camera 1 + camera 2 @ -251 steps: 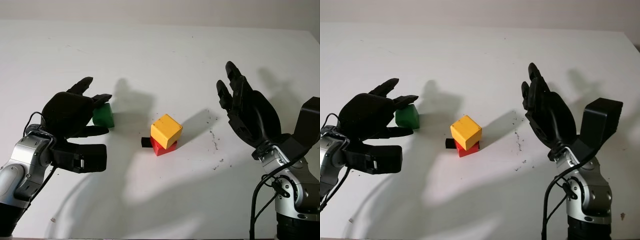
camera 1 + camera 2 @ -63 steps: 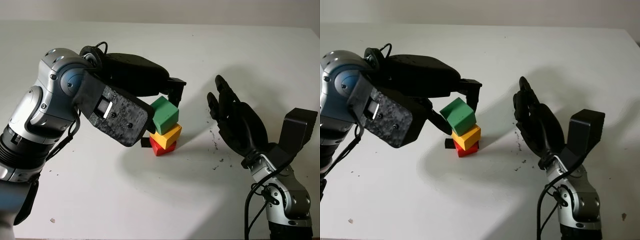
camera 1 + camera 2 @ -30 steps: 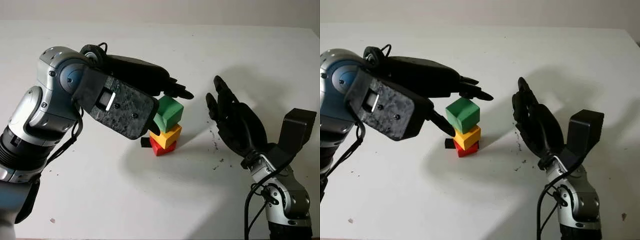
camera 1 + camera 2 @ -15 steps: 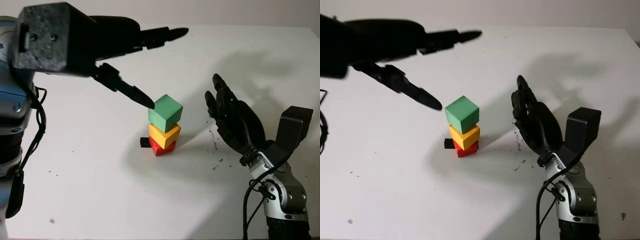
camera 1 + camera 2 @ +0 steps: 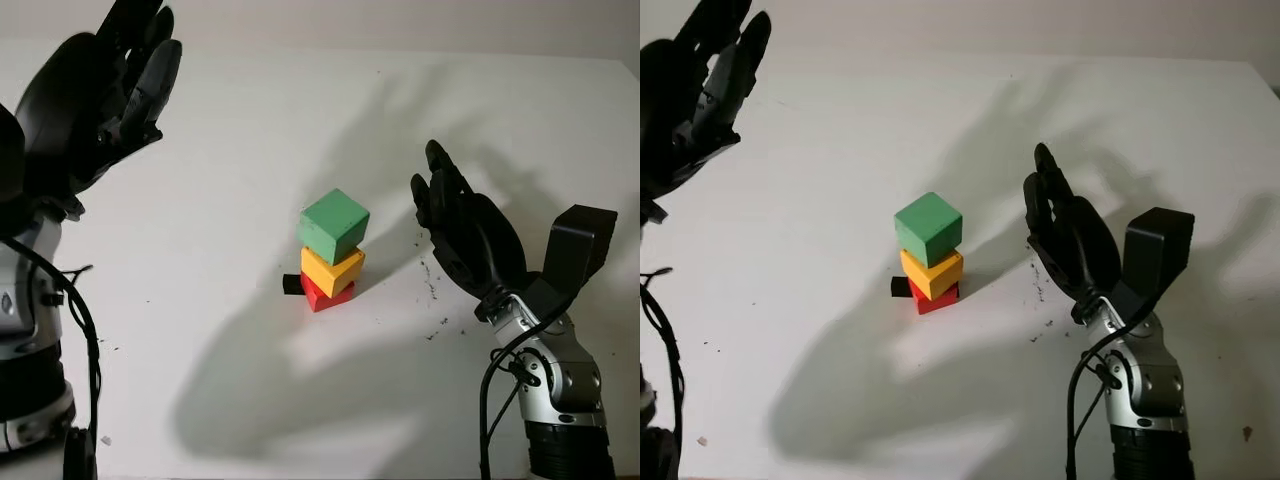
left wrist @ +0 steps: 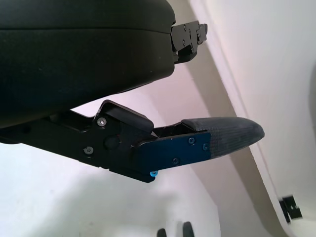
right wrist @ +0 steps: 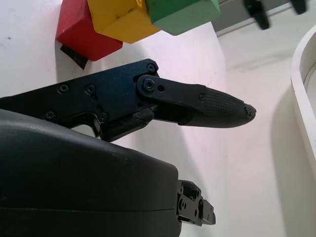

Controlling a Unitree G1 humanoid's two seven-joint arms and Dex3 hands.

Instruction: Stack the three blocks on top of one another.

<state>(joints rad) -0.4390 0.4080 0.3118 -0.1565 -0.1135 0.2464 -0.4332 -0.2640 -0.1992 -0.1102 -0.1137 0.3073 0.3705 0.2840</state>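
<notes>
From the head cameras, a green cube block (image 5: pixel 334 226) sits skewed atop a yellow cube block (image 5: pixel 332 270), itself on a red cube block (image 5: pixel 324 294), mid white worktop (image 5: pixel 300 400), a small black piece (image 5: pixel 291 285) touching the red one. The left hand (image 5: pixel 85 100) is raised far left, open, fingers (image 5: pixel 150 85) wide, empty. The right hand (image 5: pixel 465 235) stands open near the stack.

The right wrist view shows its fingers (image 7: pixel 197 106) extended, apart from the tower.

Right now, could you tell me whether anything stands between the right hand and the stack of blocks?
Nothing visible does. The right hand is open, to the right of the stack, with bare table between it and the green block, yellow block and red block.
</notes>
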